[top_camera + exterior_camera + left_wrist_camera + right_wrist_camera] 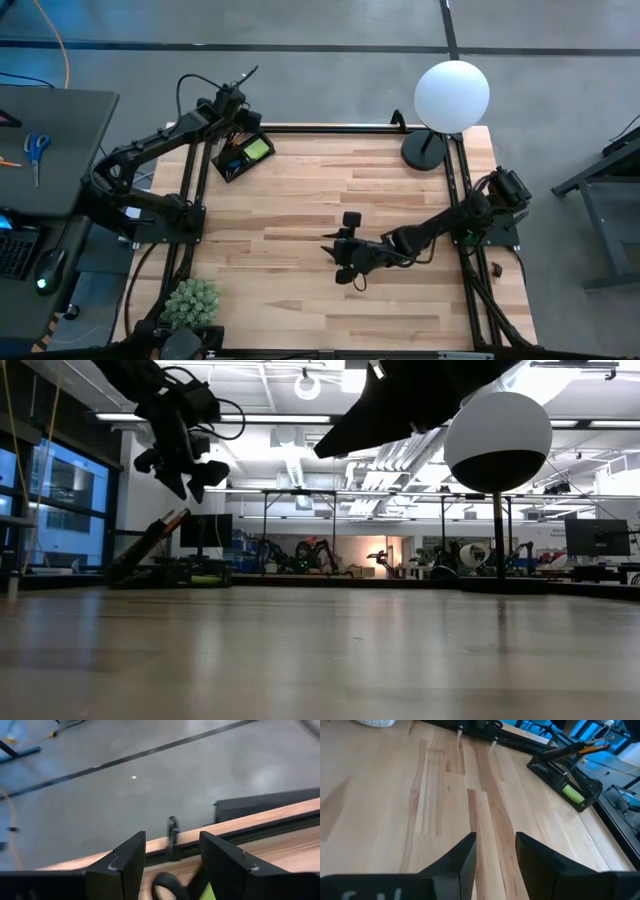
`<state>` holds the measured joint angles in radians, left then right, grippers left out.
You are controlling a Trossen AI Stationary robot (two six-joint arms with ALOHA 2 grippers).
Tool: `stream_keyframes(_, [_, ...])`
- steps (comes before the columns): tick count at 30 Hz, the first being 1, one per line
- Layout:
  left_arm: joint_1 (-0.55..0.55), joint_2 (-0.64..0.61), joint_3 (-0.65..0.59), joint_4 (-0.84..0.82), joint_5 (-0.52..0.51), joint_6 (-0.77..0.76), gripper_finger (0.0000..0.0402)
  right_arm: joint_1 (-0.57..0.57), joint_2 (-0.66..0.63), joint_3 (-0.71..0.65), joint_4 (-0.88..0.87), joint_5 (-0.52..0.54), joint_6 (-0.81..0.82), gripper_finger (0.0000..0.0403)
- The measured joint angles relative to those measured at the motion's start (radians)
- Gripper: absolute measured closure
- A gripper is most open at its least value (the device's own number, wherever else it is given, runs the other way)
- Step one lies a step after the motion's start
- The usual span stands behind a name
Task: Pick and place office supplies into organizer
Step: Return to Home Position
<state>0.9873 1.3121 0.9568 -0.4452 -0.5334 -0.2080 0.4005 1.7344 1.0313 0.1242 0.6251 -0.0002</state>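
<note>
The organizer [243, 155], a small black tray, stands at the table's far left. It holds a green sticky-note pad [572, 794], and orange and dark pencils [580, 749] lean out of it. My left gripper [238, 110] hangs open just above the organizer's far side, pointing down toward the table's far edge. In the left wrist view a black loop [166, 887] and a bit of green [210, 893] show below its fingers [227, 865]. My right gripper [342, 262] hovers open over the bare middle of the table, with nothing between its fingers [465, 857].
A white globe lamp [451, 95] on a round black base [424, 150] stands at the far right corner. A green spiky plant [190, 303] sits at the near left corner. Beside the table's left edge is a grey desk [60, 140] with blue-handled scissors [37, 150].
</note>
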Motion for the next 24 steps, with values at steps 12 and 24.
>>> stream_keyframes(12, [-0.033, 0.105, 0.017, -0.08, -0.166, 0.071, 0.0229, -0.03, 0.0, 0.0, -0.001, -0.034, 0.001, 0.0275])
stream_keyframes(24, [-0.033, 0.114, 0.017, -0.081, -0.188, 0.065, 0.0229, -0.007, 0.0, 0.0, -0.023, -0.033, 0.051, 0.0275])
